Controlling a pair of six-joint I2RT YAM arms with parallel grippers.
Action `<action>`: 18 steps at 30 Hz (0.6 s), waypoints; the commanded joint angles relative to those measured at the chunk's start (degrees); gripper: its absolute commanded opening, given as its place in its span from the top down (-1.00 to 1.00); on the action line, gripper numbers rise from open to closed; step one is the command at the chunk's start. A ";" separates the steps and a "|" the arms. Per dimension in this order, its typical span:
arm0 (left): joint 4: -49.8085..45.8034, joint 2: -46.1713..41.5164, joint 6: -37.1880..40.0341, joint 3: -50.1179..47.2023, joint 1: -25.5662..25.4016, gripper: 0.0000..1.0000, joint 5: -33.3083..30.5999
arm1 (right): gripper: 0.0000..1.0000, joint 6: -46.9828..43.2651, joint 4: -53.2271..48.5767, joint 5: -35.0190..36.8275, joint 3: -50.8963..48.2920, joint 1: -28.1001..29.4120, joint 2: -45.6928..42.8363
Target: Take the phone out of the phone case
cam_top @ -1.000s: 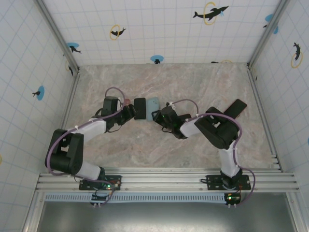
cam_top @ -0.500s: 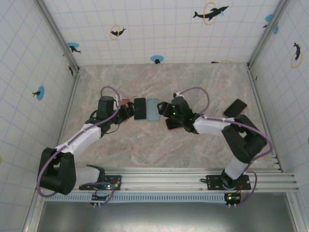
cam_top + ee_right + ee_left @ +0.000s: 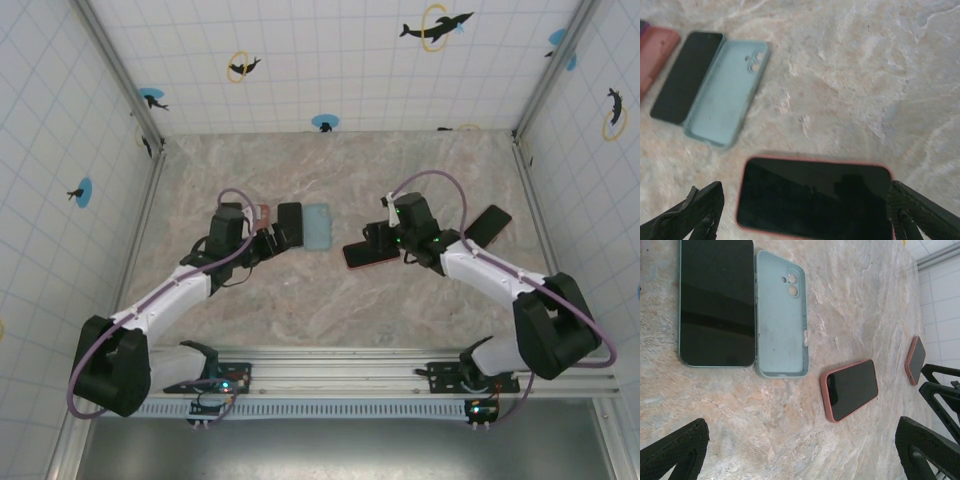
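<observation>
the phone [image 3: 289,224] lies bare on the table [image 3: 420,170], screen up, just left of the empty case [image 3: 317,226]. both run lengthwise away from the arms, and the case's lens hole is at the far end. the left gripper [image 3: 268,238] sits near the phone's near-left corner, jaws spread on nothing. the right gripper [image 3: 383,240] hovers over a pink phone [image 3: 367,254], jaws wide apart.

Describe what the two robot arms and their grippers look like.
Both the left arm and the right arm have white links between chunky black joints, each carrying a looping purple cable. The left gripper and right gripper are black, and their fingers have a fine cross-hatched texture. Small green lights glow at the bases.
</observation>
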 commanded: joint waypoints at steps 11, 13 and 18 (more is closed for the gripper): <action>-2.61 0.63 4.45 1.65 -0.26 -0.96 0.28 | -0.74 5.93 -11.87 -3.99 -1.67 -1.37 -5.86; -2.50 0.64 4.52 1.65 -0.30 -0.95 0.44 | -0.74 5.42 -11.61 -4.71 -2.37 -1.42 -6.59; -2.70 -0.06 5.08 1.02 -0.30 -0.96 0.45 | -0.74 7.61 -12.87 -5.07 -3.43 -1.27 -7.40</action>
